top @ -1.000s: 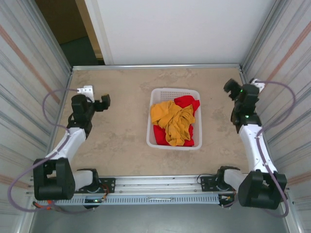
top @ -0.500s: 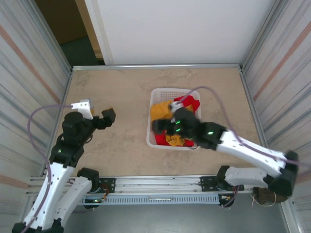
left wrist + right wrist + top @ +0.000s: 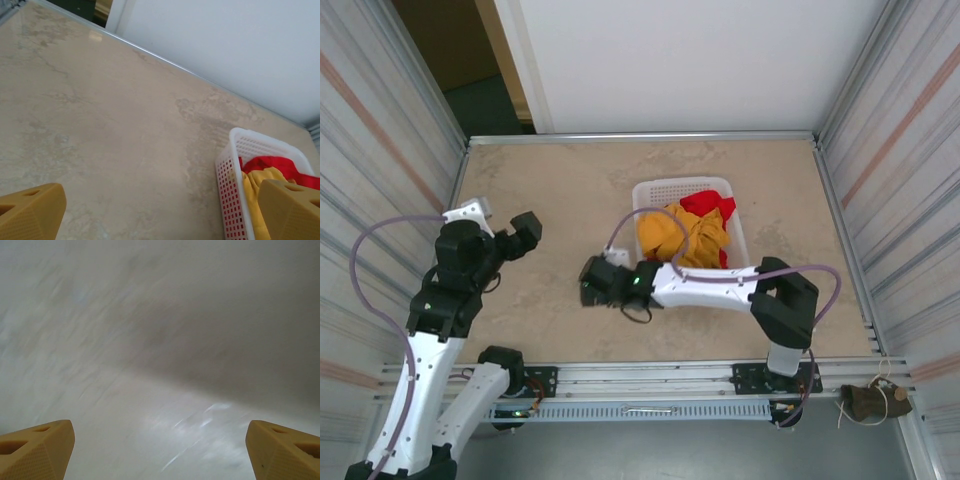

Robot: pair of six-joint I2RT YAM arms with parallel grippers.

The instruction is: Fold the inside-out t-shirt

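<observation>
- Checking the right gripper (image 3: 592, 283): the jaws stand wide apart with nothing between them. The wrist view gives only blurred bare table (image 3: 550, 180) beyond the fingertips (image 3: 35, 450). The gripper sits low over the table just left of the white basket (image 3: 665, 186), with its arm stretched across from the right base.
- Noting the left gripper (image 3: 523, 232): it is fully open and empty. It hovers above the table well left of the basket, and its camera looks toward the basket.
- The inside-out t-shirt (image 3: 672, 235) is a bunched mustard heap inside the basket, lying over and beside the red garment (image 3: 710, 205). No print is legible from here.
- Step in hand, as I judge it: push the basket, clothes and all, aside to clear the table before any fold.
- The right gripper is beside the basket, not above the cloth. It needs to stay outside the rim, on the left side, and push the basket toward the back right.
- After that, pinch a shallow fold near the top of the heap; a deep grab risks catching the red garment too.
- Lift straight up until the cloth clears the rim. The basket looks light and may drag or tip, so the left gripper could steady its near wall.
- Lay the shirt on the bare stretch between the two grippers, which looks wide enough for spreading.
</observation>
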